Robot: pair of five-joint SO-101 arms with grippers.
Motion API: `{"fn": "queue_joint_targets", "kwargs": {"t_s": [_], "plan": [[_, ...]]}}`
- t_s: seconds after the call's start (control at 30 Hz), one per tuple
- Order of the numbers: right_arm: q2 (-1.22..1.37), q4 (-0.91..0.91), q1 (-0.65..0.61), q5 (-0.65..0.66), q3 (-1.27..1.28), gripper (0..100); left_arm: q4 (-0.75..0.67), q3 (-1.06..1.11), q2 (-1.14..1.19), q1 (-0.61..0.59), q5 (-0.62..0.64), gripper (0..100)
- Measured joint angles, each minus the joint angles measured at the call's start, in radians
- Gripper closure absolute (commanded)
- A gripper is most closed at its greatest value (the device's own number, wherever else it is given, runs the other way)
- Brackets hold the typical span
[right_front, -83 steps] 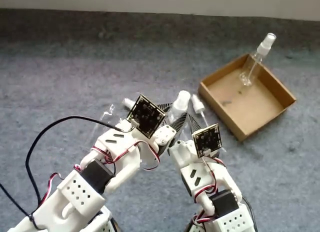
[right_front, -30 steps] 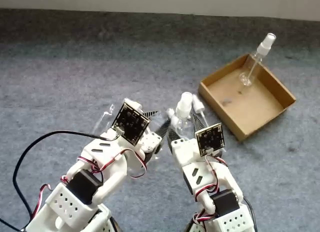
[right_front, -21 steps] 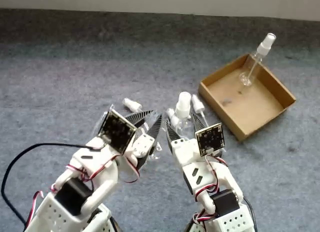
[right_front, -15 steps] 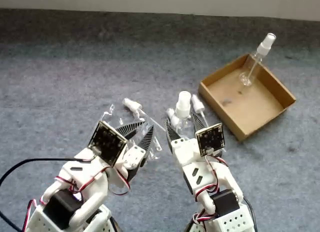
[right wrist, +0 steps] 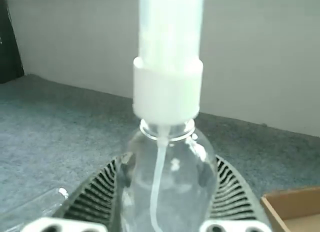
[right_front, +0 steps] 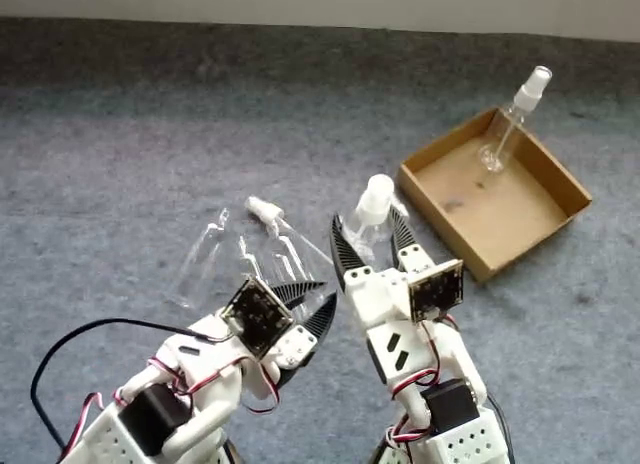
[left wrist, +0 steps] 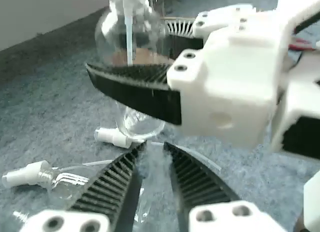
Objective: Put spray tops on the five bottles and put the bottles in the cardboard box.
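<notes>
My right gripper (right_front: pixel 367 234) is shut on a clear bottle (right_front: pixel 372 224) that stands upright and carries a white spray top (right_front: pixel 377 192). In the right wrist view the bottle (right wrist: pixel 167 172) sits between both ribbed fingers (right wrist: pixel 95 197), with the spray top (right wrist: pixel 169 67) on its neck. My left gripper (right_front: pixel 325 292) is shut and holds nothing, just near-left of the held bottle. From the left wrist, its fingertips (left wrist: pixel 135 152) point at that bottle (left wrist: pixel 131 37). The cardboard box (right_front: pixel 445 142) lies to the right, with one topped bottle (right_front: pixel 508 124) leaning in its far corner.
Loose clear bottles (right_front: pixel 205 256) and a white spray top (right_front: pixel 265 208) with its tube lie on the grey carpet left of the grippers. Another spray top (left wrist: pixel 114 137) and an untopped bottle (left wrist: pixel 45 174) lie close to the left fingers. A box corner (right wrist: pixel 295 207) shows beside the held bottle.
The left arm let go at the held bottle and pulled back toward the near edge, fingers shut. The right gripper, still holding the topped bottle, has lifted it a little.
</notes>
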Motion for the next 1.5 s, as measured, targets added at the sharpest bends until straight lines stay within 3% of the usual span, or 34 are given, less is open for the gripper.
{"fn": "queue_joint_targets", "kwargs": {"t_s": [0.33,0.67,0.77,1.23,1.5], "plan": [[0.000,-0.071,-0.152,0.000,0.000,91.0,-0.178,0.213,-0.066,0.002,0.000,99],[0.000,-0.072,-0.169,0.000,0.000,91.0,-0.356,0.272,-0.068,0.029,0.000,99],[0.000,-0.074,-0.169,0.002,0.000,91.0,-0.391,0.272,-0.068,-0.029,0.003,99],[-0.008,-0.077,-0.167,0.002,-0.002,91.0,-0.405,0.272,-0.064,-0.199,0.006,99],[-0.014,0.137,-0.166,-0.002,-0.002,91.1,-0.402,0.273,-0.064,-0.226,0.000,99]]}}
